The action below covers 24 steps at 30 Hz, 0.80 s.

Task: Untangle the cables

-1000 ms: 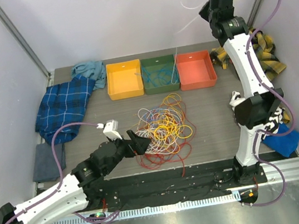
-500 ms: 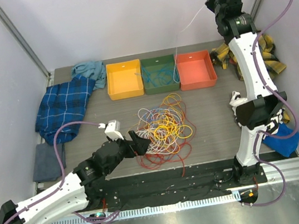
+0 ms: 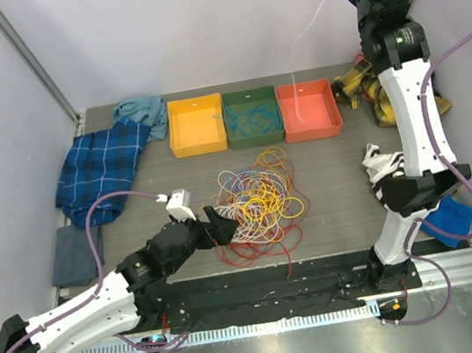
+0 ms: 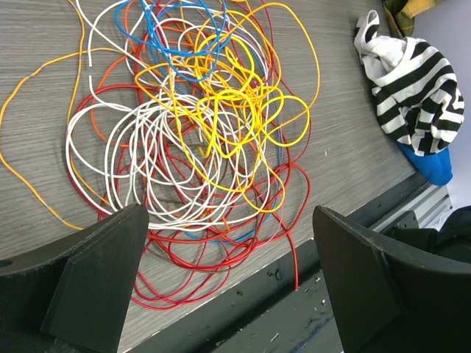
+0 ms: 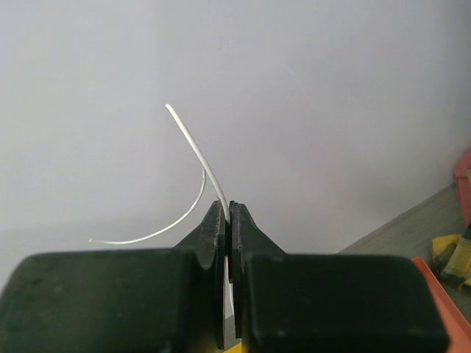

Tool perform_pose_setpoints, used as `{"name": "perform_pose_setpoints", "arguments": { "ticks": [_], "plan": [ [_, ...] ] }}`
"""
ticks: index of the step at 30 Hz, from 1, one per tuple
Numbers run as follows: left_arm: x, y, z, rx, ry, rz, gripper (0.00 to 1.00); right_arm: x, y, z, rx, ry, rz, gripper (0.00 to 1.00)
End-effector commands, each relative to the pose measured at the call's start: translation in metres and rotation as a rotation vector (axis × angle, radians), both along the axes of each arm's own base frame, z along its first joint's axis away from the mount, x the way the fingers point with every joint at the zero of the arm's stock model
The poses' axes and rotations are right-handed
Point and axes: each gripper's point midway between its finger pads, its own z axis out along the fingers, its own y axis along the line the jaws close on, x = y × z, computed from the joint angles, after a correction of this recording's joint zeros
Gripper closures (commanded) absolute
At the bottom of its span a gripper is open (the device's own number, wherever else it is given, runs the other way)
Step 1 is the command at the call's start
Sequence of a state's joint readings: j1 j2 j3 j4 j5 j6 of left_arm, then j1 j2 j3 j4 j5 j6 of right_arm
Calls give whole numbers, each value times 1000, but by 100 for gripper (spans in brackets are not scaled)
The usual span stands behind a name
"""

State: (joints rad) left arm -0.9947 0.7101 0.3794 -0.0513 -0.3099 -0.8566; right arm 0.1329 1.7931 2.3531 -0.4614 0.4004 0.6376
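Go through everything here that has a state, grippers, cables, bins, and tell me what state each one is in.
left gripper, open, low at the tangle's near edge.
right gripper, shut on the white cable, raised high.
white cable, pinched, hanging toward the red bin.
cable tangle, knotted, lying on the table.
green bin, holds blue cables.
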Motion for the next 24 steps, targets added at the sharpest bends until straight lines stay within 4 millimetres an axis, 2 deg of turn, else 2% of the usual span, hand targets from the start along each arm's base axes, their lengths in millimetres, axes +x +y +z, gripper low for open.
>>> {"name": "perform_pose_setpoints", "arguments": {
  "ticks": [1,3,10,19,23,24],
  "plan": [
    [1,-7,20,-58,-25,-8,0,-34,-6,59,10,-157,5,99],
    [1,-8,19,-59,-22,-10,0,-33,-5,58,9,-155,6,99],
    [1,-7,17,-61,-16,-5,0,-11,-11,21,-2,-69,-13,99],
    [3,-5,18,-47,-34,1,0,11,-25,4,-13,-40,-49,99],
    [4,-3,18,-38,-42,4,0,25,-26,-14,-13,-5,-50,99],
    [4,-3,18,-38,-44,6,0,32,-26,-24,-16,18,-53,99]
  ]
}}
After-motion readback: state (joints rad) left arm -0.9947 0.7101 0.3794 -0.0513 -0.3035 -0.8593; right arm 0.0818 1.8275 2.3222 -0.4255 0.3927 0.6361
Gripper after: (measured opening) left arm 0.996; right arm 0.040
